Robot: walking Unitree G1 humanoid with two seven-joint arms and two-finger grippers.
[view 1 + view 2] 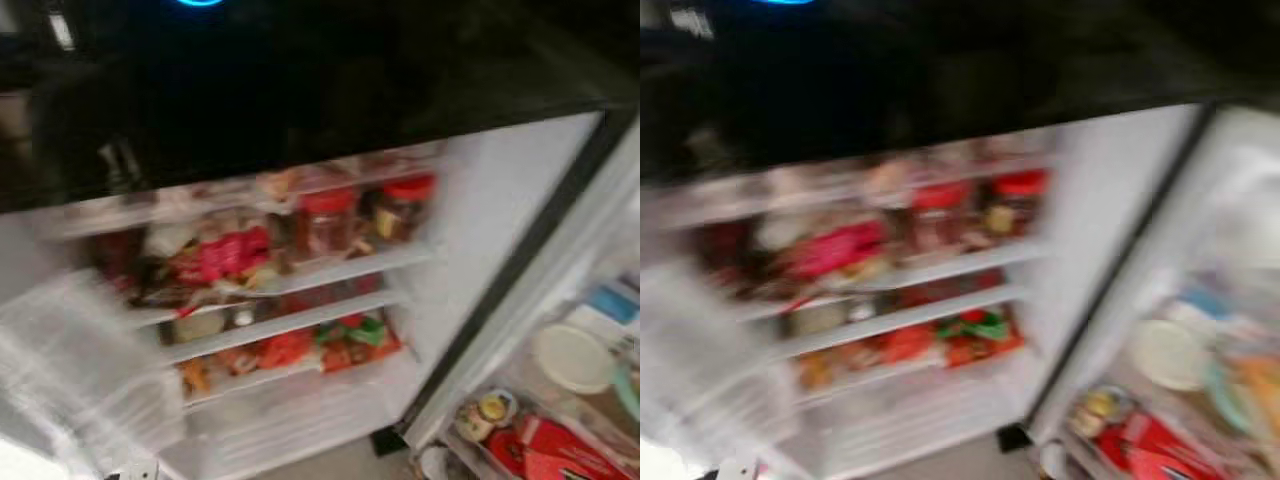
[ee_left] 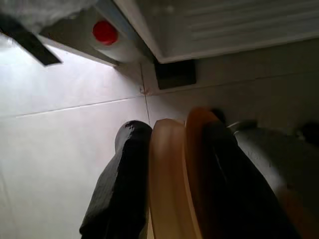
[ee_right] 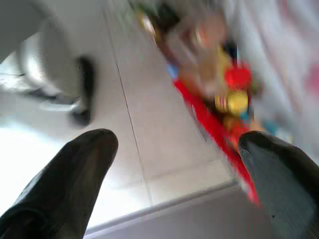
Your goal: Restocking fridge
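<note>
Head views blurred. Fridge [image 1: 500,200] open, its shelves [image 1: 290,275] at frame centre packed with red-lidded jars [image 1: 328,215] and packets. Door bins at lower right hold a white lid [image 1: 572,357] and a red pack [image 1: 545,450]. Left tool [image 2: 169,184] is clamped on orange plates [image 2: 172,189], held edge-on above the tiled floor [image 2: 65,129]. Right tool [image 3: 179,164] is spread wide with nothing between its fingers, above floor beside the door items.

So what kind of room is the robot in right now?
Most likely a home kitchen: an open fridge with packed shelves, red-lidded jars, stocked door bins, and a pale tiled floor. The left gripper holds something orange.
</note>
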